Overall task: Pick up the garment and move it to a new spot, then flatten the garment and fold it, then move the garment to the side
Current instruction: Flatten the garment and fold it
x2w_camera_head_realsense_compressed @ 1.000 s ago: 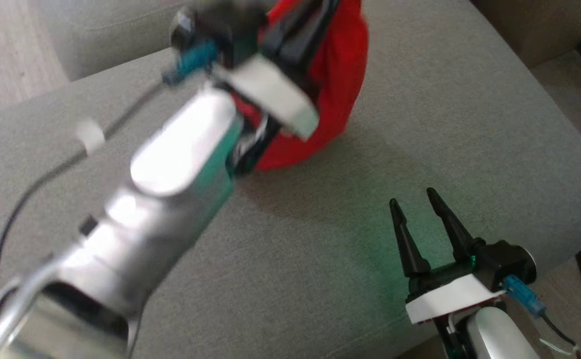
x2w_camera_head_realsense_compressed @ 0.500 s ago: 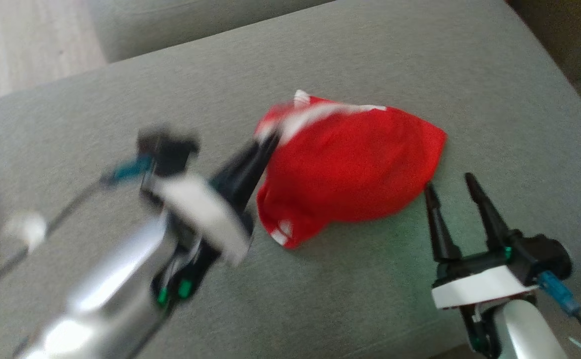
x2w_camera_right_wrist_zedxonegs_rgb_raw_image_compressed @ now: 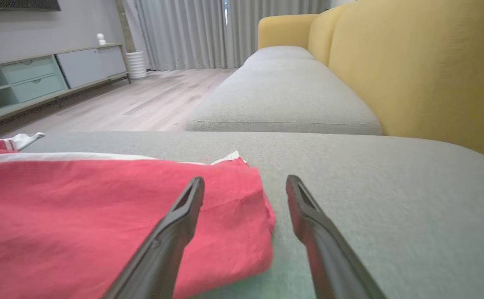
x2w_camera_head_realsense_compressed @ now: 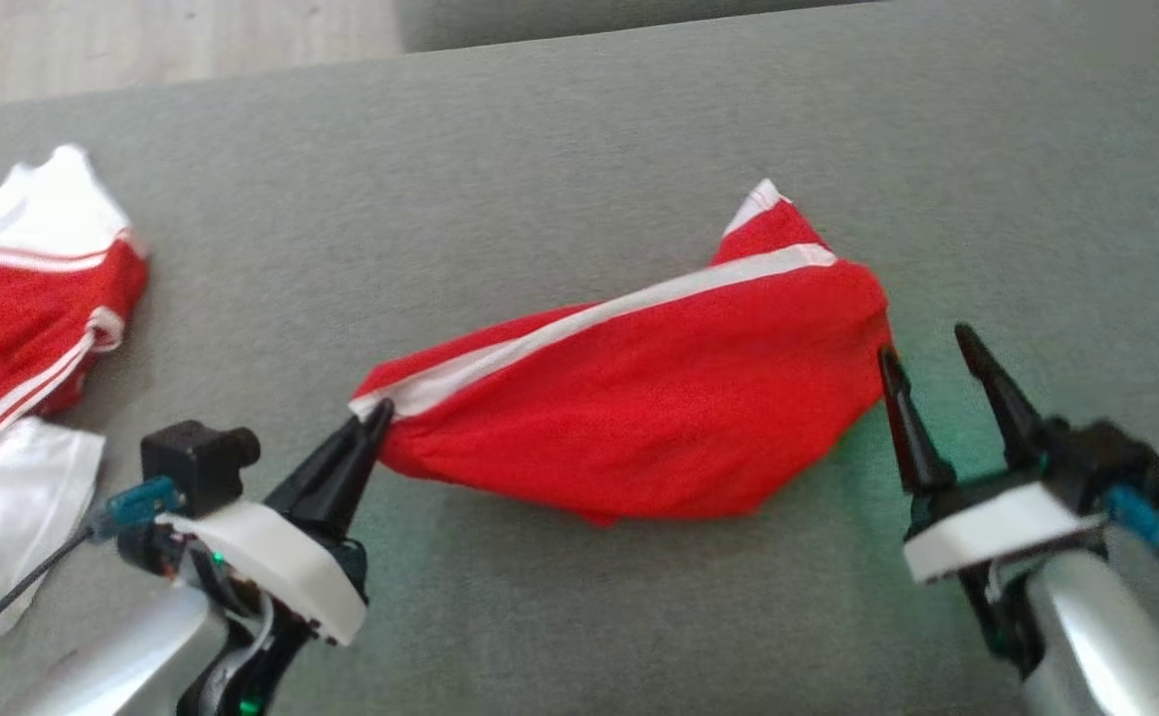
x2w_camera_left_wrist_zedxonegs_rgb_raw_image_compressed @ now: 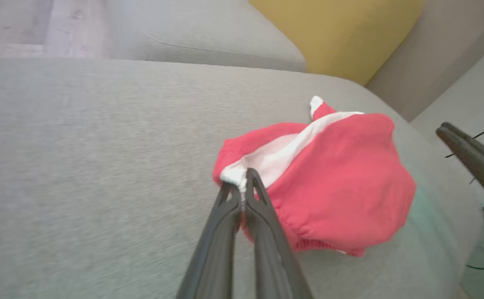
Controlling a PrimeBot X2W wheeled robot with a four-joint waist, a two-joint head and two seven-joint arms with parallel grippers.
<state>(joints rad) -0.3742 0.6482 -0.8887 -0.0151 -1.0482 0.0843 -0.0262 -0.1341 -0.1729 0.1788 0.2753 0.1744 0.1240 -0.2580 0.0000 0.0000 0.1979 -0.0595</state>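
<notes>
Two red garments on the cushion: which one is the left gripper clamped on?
The middle garment, one broad white stripe; the left gripper pinches its white-edged corner. The other garment lies apart at the far left, untouched.

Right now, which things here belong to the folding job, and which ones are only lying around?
Belongs to the job: red garment with white stripe, pinched at its corner by the shut left gripper; open right gripper beside its other end.
Lying about: second red-and-white garment at the left; yellow backrest.
</notes>
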